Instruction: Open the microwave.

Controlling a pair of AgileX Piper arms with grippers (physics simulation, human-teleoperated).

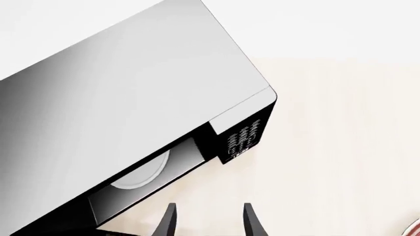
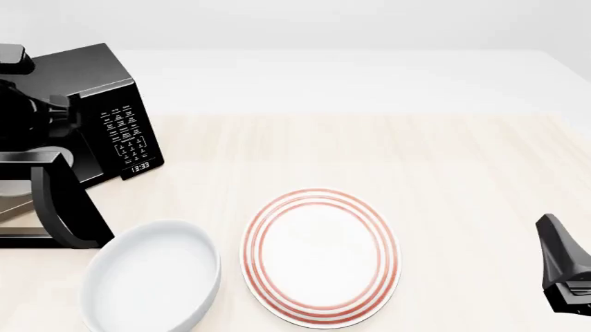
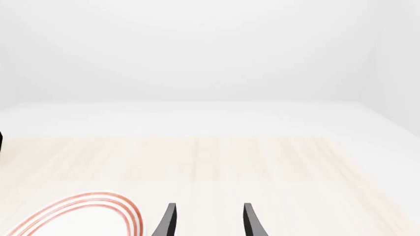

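The black microwave (image 2: 97,90) stands at the table's far left, its keypad panel (image 2: 129,135) and clock facing me. Its door (image 2: 69,207) is swung open toward the near side. In the left wrist view the microwave (image 1: 131,98) shows from above, with the open cavity and the pale turntable (image 1: 141,172) inside, and the keypad (image 1: 243,137) beside it. My left gripper (image 1: 210,223) is open and empty, above and in front of the cavity; its arm (image 2: 23,104) hangs over the microwave. My right gripper (image 3: 210,223) is open and empty at the near right (image 2: 558,259).
A white bowl (image 2: 152,280) sits near the front edge, right of the open door. A white plate with red rings (image 2: 319,256) lies beside it at the middle front; its rim also shows in the right wrist view (image 3: 85,206).
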